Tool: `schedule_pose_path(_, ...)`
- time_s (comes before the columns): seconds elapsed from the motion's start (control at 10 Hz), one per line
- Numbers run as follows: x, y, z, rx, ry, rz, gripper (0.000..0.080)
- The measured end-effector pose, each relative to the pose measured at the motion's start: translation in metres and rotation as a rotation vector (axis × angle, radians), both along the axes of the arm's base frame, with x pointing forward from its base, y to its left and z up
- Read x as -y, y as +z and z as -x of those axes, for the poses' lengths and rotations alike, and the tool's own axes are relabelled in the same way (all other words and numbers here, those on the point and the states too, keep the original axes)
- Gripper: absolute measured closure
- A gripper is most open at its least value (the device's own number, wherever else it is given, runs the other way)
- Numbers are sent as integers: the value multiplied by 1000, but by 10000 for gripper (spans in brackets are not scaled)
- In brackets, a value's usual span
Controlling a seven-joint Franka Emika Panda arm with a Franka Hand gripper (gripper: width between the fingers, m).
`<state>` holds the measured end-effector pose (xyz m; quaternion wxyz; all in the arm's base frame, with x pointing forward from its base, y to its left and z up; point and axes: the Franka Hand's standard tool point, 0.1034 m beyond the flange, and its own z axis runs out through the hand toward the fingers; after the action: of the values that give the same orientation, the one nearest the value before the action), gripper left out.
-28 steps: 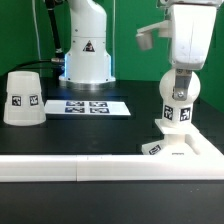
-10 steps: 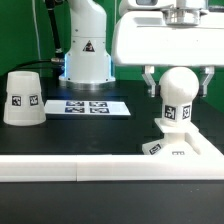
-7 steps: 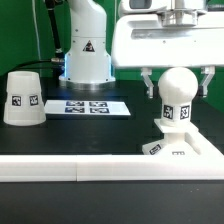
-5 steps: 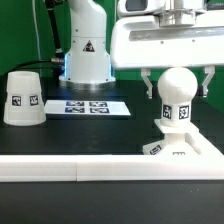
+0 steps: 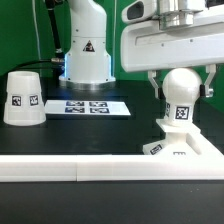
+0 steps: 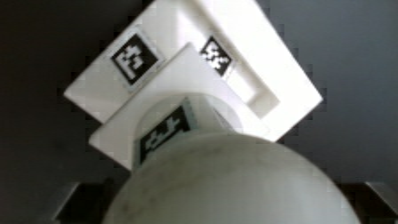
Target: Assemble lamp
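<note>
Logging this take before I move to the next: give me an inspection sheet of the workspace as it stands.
Surface: black table, white rail along the front edge.
Job's things: bulb upright on the square base; shade apart, at the exterior view's left.
Clutter: marker board flat on the table.
End effector: end effector closed on the bulb head, fingers either side of it.
Cables: dark cable beside the arm's pedestal.
Surroundings: green backdrop.
</note>
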<state>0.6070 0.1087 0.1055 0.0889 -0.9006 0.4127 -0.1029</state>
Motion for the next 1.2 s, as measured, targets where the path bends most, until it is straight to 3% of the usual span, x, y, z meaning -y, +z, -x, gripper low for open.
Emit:
schedule_pose_path(0.8, 2, 1, 2, -28, -402, -129, 223)
schedule_pose_path(0.9, 2, 1, 2, -27, -392, -126, 143)
schedule_pose_path(1.0, 2, 1, 2, -26, -388, -125, 143)
schedule_pose_path(1.2, 0, 6, 1, 0, -134, -57, 102)
